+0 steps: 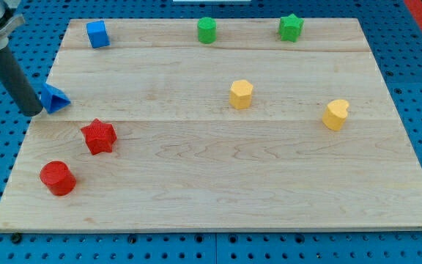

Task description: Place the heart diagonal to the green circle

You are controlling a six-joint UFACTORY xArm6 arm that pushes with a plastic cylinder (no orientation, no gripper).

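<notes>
The yellow heart (335,114) lies at the view's right, mid-height on the wooden board (218,191). The green circle (207,30) stands near the board's top edge, centre. My tip (32,111) is at the board's left edge, touching or nearly touching the left side of the blue triangle (54,98). It is far to the left of both the heart and the green circle.
A blue cube (97,34) sits at the top left, a green star (291,27) at the top right. A yellow hexagon (241,94) is near the centre. A red star (99,136) and a red circle (57,178) lie at the lower left.
</notes>
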